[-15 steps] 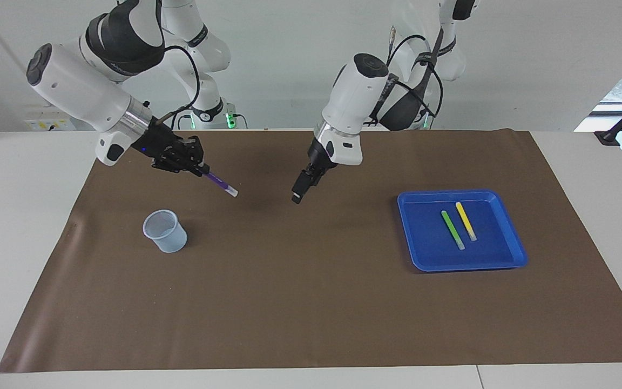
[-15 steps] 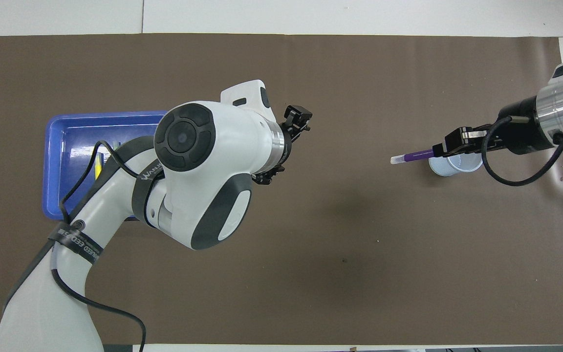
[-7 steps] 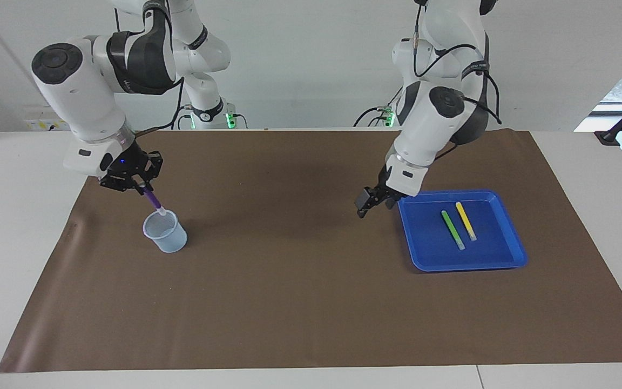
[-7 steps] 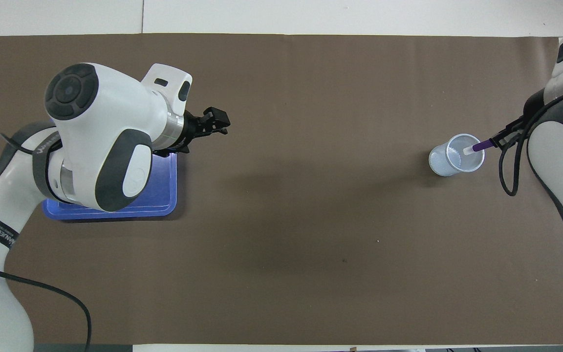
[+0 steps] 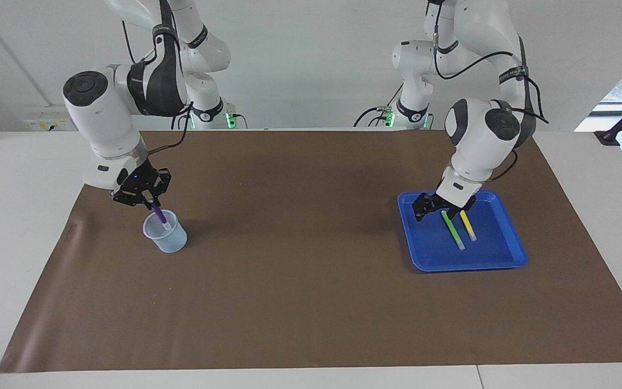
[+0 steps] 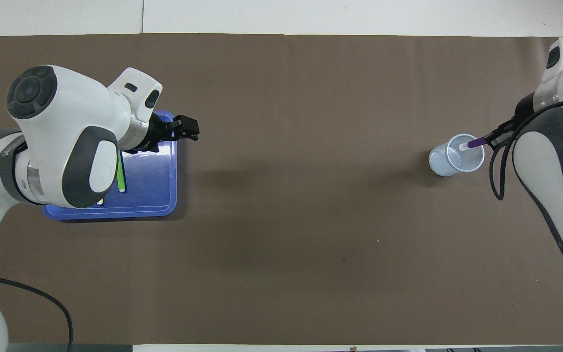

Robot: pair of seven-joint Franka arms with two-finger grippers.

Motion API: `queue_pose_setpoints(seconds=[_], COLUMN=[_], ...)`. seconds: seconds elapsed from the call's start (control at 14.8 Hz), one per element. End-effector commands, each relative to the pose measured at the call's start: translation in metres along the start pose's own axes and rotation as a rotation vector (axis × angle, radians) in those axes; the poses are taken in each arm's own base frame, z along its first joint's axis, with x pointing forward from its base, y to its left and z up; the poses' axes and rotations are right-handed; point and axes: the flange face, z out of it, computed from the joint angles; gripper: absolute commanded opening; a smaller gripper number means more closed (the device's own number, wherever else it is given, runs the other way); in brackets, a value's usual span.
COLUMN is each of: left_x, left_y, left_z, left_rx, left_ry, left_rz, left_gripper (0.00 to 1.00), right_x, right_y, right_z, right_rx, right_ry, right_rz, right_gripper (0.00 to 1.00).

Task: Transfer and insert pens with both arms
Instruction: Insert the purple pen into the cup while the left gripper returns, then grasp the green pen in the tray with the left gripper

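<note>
Purple pen [image 5: 159, 217] is tipped cap-first into the clear cup [image 5: 165, 232], clamped tight in the right gripper [image 5: 149, 202] just above the rim, slanted so it can slide down inside on release. At the table's other end the left gripper [image 5: 441, 209] hangs over the blue tray [image 5: 505, 257], jaws spread wide and empty, right above the green pen [image 5: 453, 230]. Yellow pen [image 5: 467, 225] lies alongside it in the tray, likely waiting its turn.

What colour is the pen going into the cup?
Purple pen, pale cap downward, held by the right gripper; clearest in the facing view.
</note>
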Motion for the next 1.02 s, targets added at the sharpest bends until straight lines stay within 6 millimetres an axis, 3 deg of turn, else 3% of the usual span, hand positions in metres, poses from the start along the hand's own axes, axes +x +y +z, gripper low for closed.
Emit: queue_pose_setpoints(seconds=[0.0, 0.27, 0.61, 0.68, 0.74, 0.88, 0.95], left_x=[-0.004, -0.005, -0.010, -0.010, -0.011, -0.013, -0.013], left_y=[-0.030, -0.060, -0.063, -0.064, -0.064, -0.067, -0.071], left_z=[0.020, 0.053, 0.083, 0.086, 0.090, 0.091, 0.091], left_rx=[0.021, 0.030, 0.052, 0.052, 0.052, 0.053, 0.054], left_ry=[0.017, 0.017, -0.017, -0.014, -0.012, -0.018, -0.024], left_rz=[0.032, 0.013, 0.029, 0.029, 0.029, 0.024, 0.017], left_gripper=[1.00, 1.00, 1.00, 0.94, 0.67, 0.07, 0.00], right_x=[-0.017, -0.030, -0.030, -0.032, -0.033, -0.033, -0.033], right_y=[0.000, 0.006, 0.004, 0.003, 0.002, 0.002, 0.002], right_z=[0.015, 0.042, 0.057, 0.061, 0.062, 0.062, 0.062], right_rx=[-0.022, -0.027, -0.032, -0.029, -0.032, -0.032, -0.032], right_ry=[0.010, 0.022, 0.032, 0.030, 0.035, 0.035, 0.035], right_rz=[-0.037, -0.020, -0.019, -0.018, -0.019, -0.019, -0.019], right_gripper=[0.00, 0.00, 0.03, 0.07, 0.15, 0.45, 0.56])
